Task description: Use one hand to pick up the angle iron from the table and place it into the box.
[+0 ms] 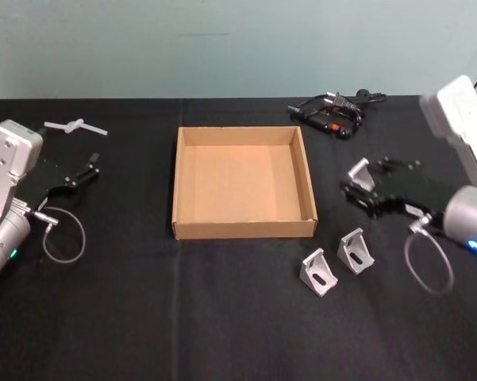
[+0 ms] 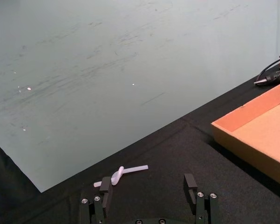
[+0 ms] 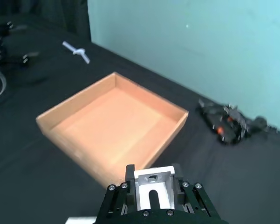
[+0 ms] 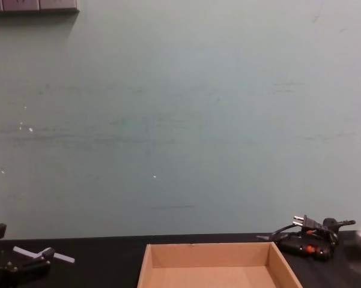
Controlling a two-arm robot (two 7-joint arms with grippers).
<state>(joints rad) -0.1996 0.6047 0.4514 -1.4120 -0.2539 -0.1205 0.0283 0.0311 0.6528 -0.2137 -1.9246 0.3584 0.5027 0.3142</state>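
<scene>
the pick-up looks done and the carry is in hand. the right pincer (image 3: 153, 180), black with toothed fingers, is clenched on a small silver metal angle iron (image 1: 360, 172), one finger on each side of it. in the head view the angle iron sits to the right of the shallow brown cardboard box (image 1: 244, 228), near its right wall but not yet over it. the right wrist view looks down across the box's open floor, so i judge the piece is already lifted off the matte black worktop (image 1: 238, 317).

the next move calls for a sweep leftward until the piece is over the box floor, clearing the low wall, then a lowering and a release. the box is wide against the piece, so aim should be forgiving.

the angle iron is an l-shaped bracket of bright metal. the face turned to the wrist camera has a long slot and a small hole above it.

a spare silver bracket (image 1: 317, 272) and a second spare bracket (image 1: 355, 251) stand on the worktop in front of the box's right corner.

the left pincer (image 2: 146, 193) is parked at the left, fingers released and apart, grasping nothing.
</scene>
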